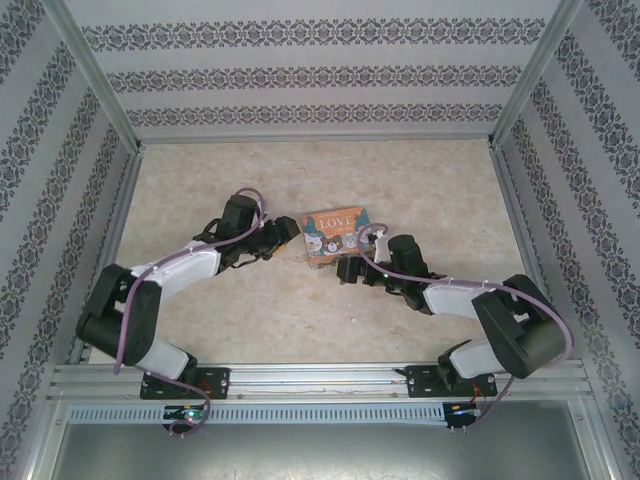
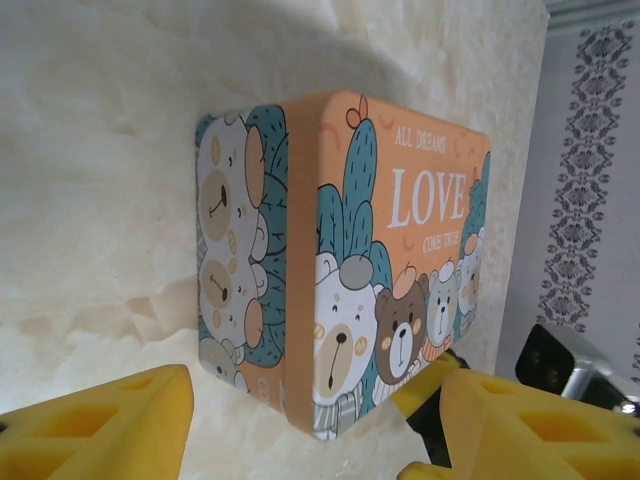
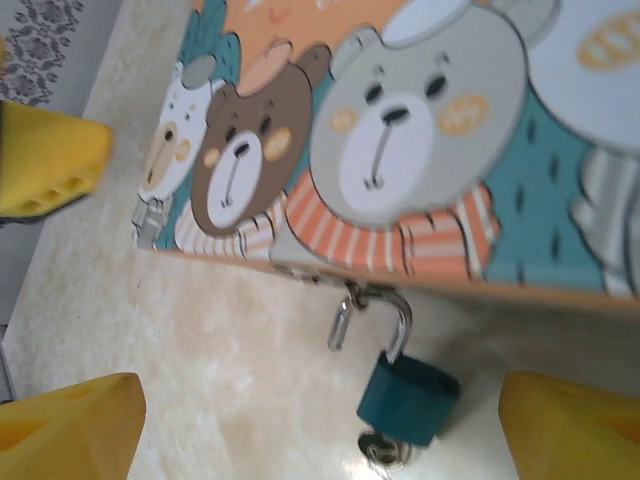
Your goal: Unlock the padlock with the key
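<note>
Two yellow foam fingers of the right tool (image 3: pixel 320 430) stand wide; the small teal padlock (image 3: pixel 408 395) hangs between them, shiny loop open.

Top view, lower left & lower right: your left arm (image 1: pixel 160 290) and right arm (image 1: pixel 500 325) were built of black joint blocks w/ white shells btwn them. A purple cable (image 1: pixel 126 320) ran along each arm. The bases (image 1: pixel 185 382) were black plates bolted to a silver rail. The left gripper (image 1: pixel 290 240) and right gripper (image 1: pixel 345 268) were black. On the wrist cams, the finger pads (image 2: pixel 100 430) were yellow, w/ square recesses.
</note>
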Available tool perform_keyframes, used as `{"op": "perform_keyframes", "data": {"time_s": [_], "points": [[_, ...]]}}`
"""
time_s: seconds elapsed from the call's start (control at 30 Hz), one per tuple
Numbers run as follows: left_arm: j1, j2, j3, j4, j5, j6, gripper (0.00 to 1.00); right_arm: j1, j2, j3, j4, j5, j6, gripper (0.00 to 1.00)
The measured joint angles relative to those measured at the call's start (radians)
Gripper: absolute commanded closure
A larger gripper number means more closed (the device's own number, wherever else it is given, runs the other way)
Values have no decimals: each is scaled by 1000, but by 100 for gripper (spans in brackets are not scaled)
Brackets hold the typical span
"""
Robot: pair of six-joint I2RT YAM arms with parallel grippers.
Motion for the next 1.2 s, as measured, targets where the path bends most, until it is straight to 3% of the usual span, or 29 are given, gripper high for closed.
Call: {"op": "perform_keyframes", "data": {"time_s": [0.3,0.6,0.87,1.2], "points": [[0,170,105,33,100,-5,40,-39,113,90,38,-85,-68,9],[-4,193,109,32,98,19,43,-64,156,135,67,-130,-113,13],[-10,198,90,32,67,22,46,-64,136,40,131,-130,-106,15],[-10,198,80,34,57,22,48,-65,190,39,191,-139,-78,46]]}}
